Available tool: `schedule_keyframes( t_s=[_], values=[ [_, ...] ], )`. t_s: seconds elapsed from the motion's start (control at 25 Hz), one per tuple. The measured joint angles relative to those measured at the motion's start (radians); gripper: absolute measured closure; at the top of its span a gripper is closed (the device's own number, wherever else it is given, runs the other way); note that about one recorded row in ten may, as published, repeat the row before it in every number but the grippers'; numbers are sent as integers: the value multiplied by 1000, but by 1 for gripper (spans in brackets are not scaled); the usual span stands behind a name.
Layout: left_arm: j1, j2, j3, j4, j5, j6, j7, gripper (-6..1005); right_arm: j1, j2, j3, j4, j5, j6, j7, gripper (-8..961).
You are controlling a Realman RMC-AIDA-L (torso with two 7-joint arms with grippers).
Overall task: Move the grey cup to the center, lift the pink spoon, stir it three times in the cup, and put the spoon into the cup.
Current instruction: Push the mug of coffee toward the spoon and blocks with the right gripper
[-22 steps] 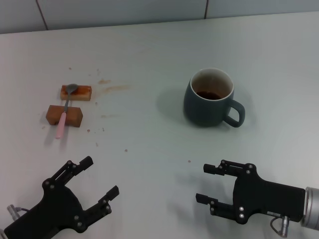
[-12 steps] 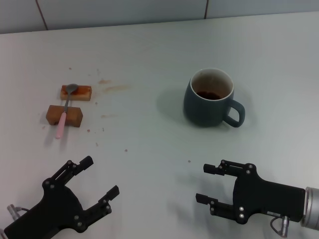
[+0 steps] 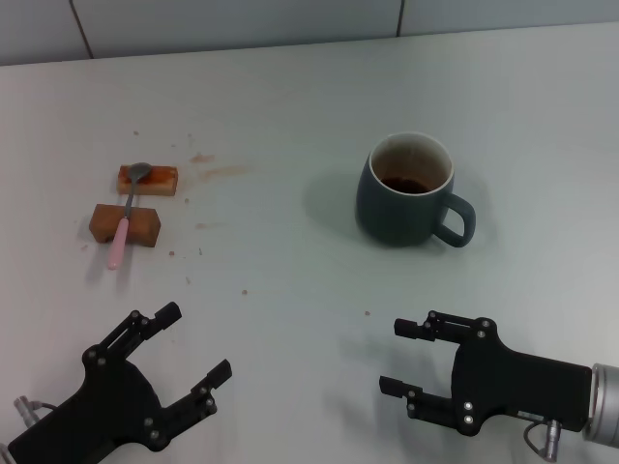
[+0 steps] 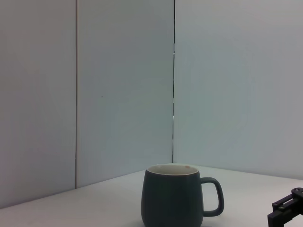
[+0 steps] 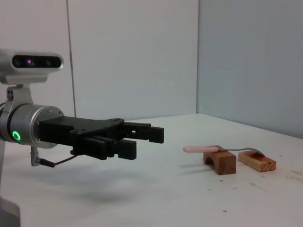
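Grey cup [image 3: 406,191] stands well apart from both open tools.

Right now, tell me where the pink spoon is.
In the head view the pink spoon lies on the robot's left side of the table, resting across two brown wooden blocks, well left of the grey cup and ahead of the left gripper.

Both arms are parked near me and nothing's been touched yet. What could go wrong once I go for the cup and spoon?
The grey cup holds dark liquid, so a jerky slide to the center may slosh it. Its handle faces the right gripper, which could clip it and spin the cup. The pink spoon only rests across two wooden blocks; the left gripper, open, might knock it off them.
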Motion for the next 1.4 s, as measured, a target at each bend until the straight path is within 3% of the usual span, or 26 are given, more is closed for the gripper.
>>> schedule_keyframes(
  t_s=[0.44,0.6,0.8,0.84,1.0,1.2,1.4],
  values=[
    [0,0,-1,0,0,14,0,171,2,0,45,2,36,2,24,337],
    [-1,0,-1,0,0,16,0,171,5,0,70,5,96,-15,-6,507],
    [-4,0,-3,0,0,35,8,170,-15,1,97,32,295,-59,-119,719],
    [-4,0,-3,0,0,37,9,170,-24,1,125,53,399,-55,-162,761],
    [-5,0,-3,0,0,42,11,170,-33,2,175,78,505,-33,-218,901],
    [-5,0,-3,0,0,55,34,171,-24,2,238,98,572,60,-303,898],
    [-7,0,-4,0,-1,60,36,171,27,-1,212,78,534,225,-328,895]
  ],
)
